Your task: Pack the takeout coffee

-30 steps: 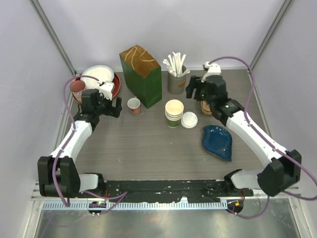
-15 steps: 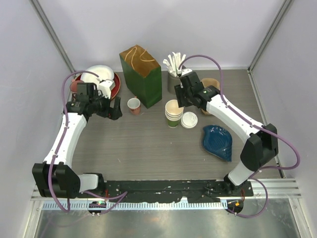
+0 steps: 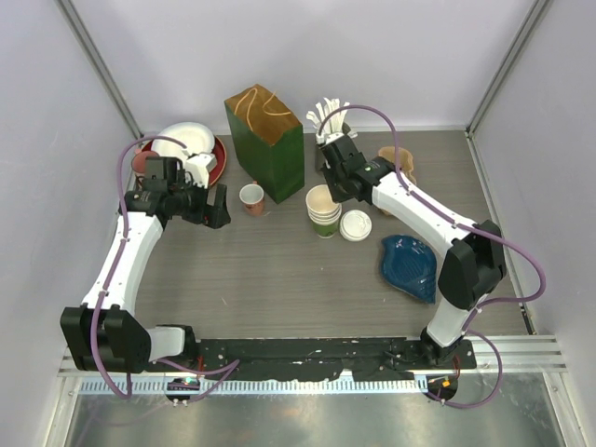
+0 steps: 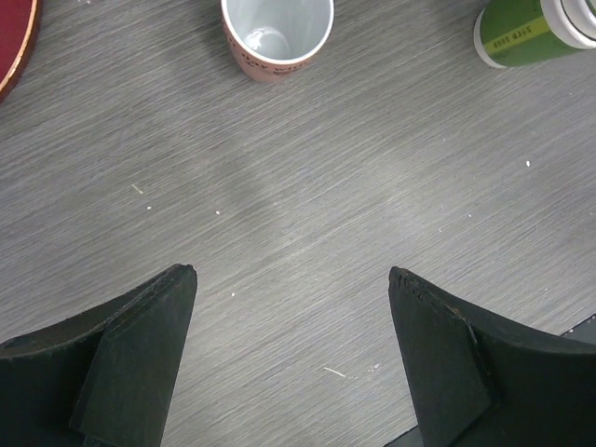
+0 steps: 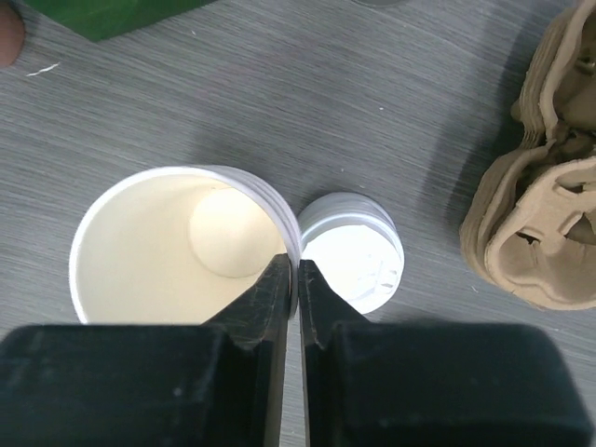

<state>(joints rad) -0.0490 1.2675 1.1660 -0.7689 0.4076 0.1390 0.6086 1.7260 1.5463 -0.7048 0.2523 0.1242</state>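
Pinching the empty top cup is the right gripper; left gripper gapes wide.

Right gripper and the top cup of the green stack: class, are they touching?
Touching. In the right wrist view the right gripper pinches the rim of the top cup, one finger inside the wall and one outside.

No legible text is showing. The green cup is carrying dark print on a pale band, too small to read. The small red-and-white cup is showing illegible rim markings.
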